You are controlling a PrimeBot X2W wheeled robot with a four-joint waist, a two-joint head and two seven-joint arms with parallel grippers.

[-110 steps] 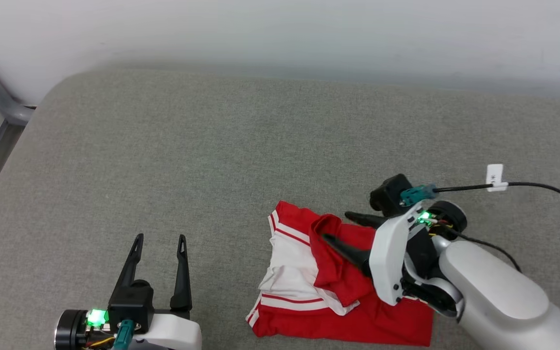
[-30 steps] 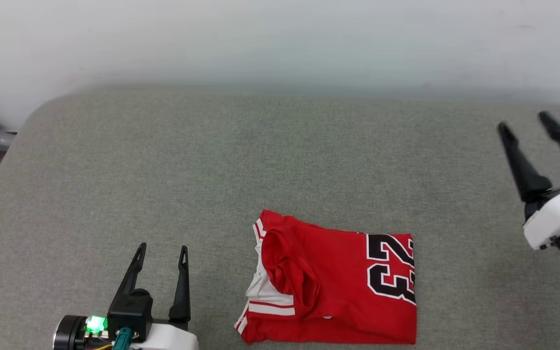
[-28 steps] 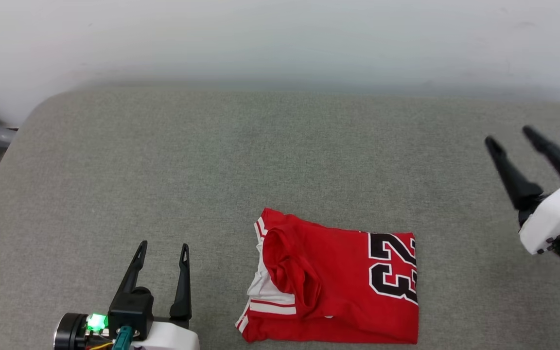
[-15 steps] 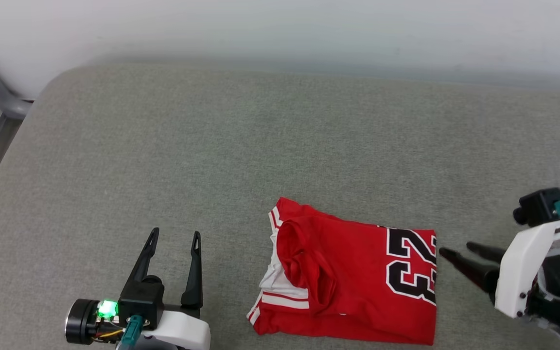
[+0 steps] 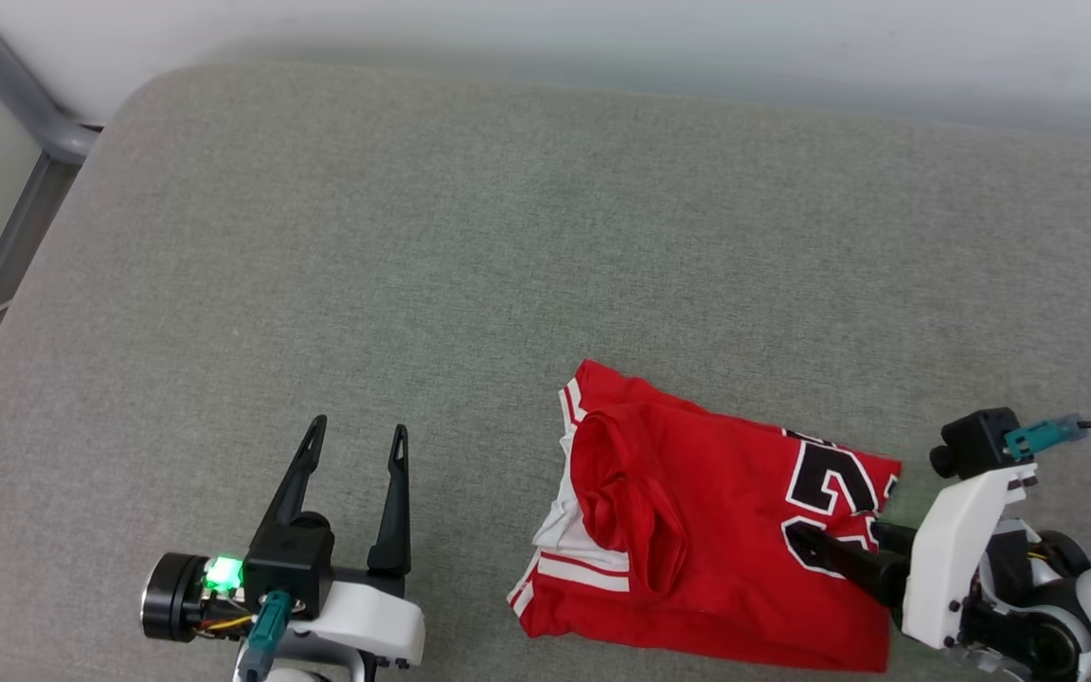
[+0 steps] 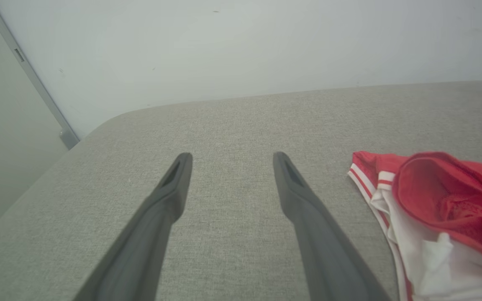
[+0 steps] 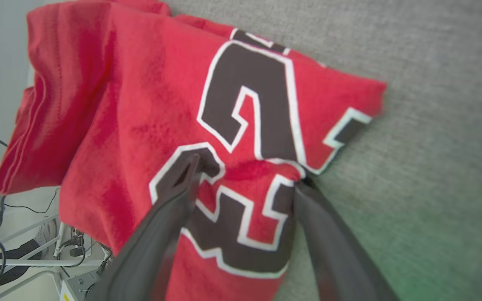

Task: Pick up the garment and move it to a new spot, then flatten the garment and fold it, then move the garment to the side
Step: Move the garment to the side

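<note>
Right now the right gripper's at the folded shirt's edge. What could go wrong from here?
1. The right gripper stands open astride the garment's right edge, one finger on the number print, the other at the edge by the cushion. Closing may catch only the top layers, so the fold could open on lifting.
2. The bunched red flap and white sleeve lie loose on the left side; a sideways drag may pull them out.

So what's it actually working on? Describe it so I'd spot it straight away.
Look at the big grey padded surface: toward its near right part lies the garment, folded into a rough rectangle. It is bright red cloth with white striped trim and large black numerals, unlike the dark-fingered right pincer at its numbered end.
</note>
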